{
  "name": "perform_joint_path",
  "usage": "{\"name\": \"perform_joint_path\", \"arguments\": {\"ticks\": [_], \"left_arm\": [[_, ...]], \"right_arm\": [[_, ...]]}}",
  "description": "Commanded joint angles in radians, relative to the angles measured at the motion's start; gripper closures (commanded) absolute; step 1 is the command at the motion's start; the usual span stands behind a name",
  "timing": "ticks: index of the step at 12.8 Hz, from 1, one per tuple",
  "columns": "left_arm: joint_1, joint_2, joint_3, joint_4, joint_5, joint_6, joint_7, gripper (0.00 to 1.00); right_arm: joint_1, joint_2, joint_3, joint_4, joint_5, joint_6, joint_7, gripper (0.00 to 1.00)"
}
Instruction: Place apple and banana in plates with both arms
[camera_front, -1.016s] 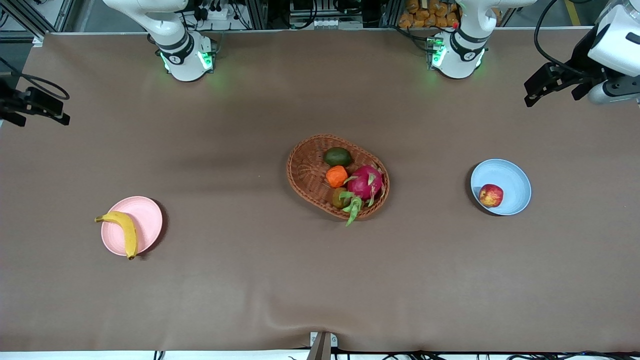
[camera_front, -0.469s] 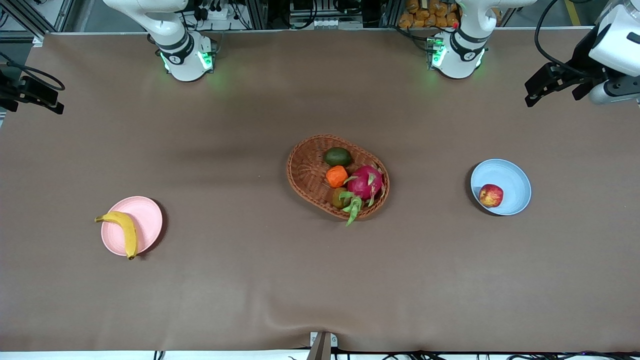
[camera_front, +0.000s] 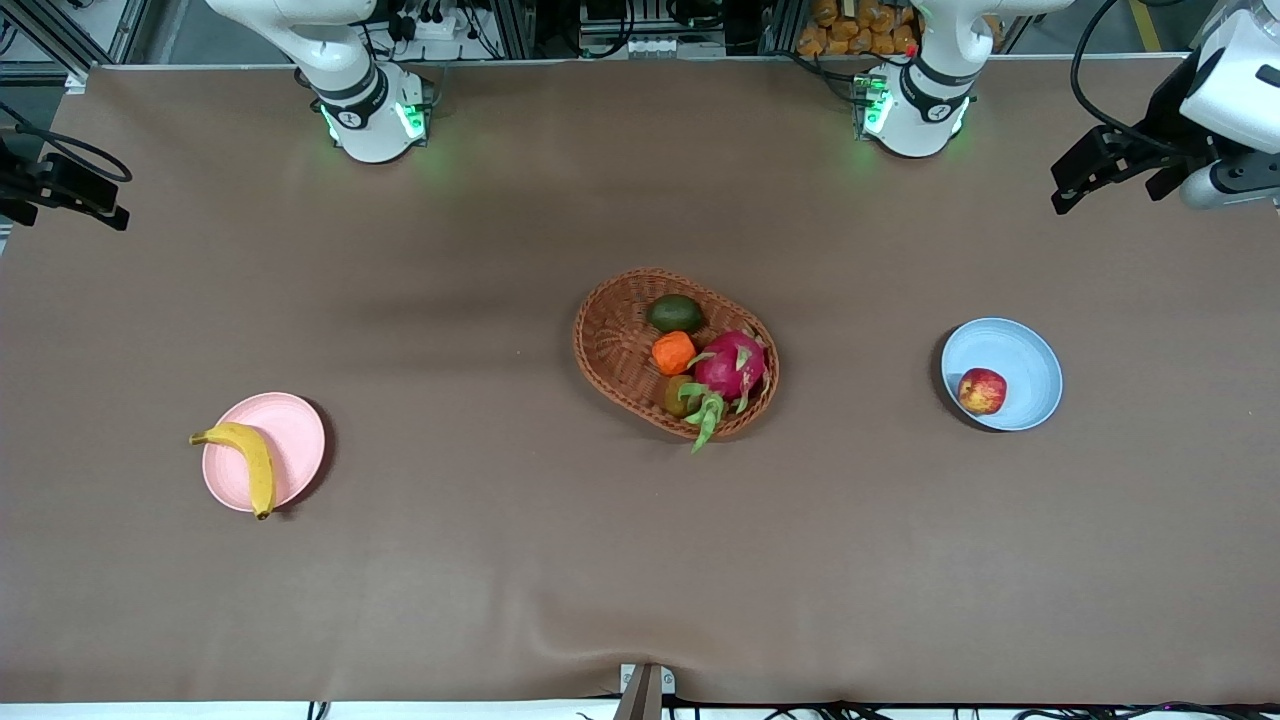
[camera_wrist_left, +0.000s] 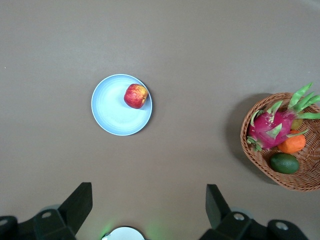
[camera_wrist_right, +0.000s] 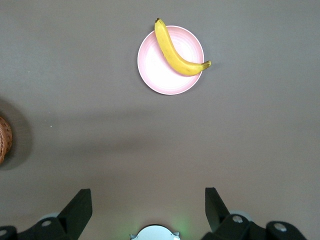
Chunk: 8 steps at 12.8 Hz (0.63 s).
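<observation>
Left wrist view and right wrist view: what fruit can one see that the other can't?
Only the left wrist view shows the apple on the blue plate, plus the dragon fruit, orange fruit and green fruit in the wicker basket.

Only the right wrist view shows the banana lying across the pink plate, both tips past its rim.

Both show brown tabletop and their own open, empty gripper: left gripper, right gripper.

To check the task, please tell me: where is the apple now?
The apple lies in the blue plate, at the plate's edge nearest the basket, toward the left arm's end of the table.
</observation>
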Motion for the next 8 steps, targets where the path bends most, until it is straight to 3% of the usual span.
{"name": "perform_joint_path", "arguments": {"ticks": [1, 8], "left_arm": [[0.009, 0.001, -0.002, 0.002, -0.004, -0.005, 0.007, 0.00], [0.012, 0.010, 0.006, -0.002, -0.002, -0.007, 0.007, 0.00]], "right_arm": [[-0.003, 0.003, 0.013, 0.004, -0.001, 0.002, 0.001, 0.00], [-0.001, 0.002, 0.012, -0.021, 0.028, 0.082, -0.065, 0.00]]}}
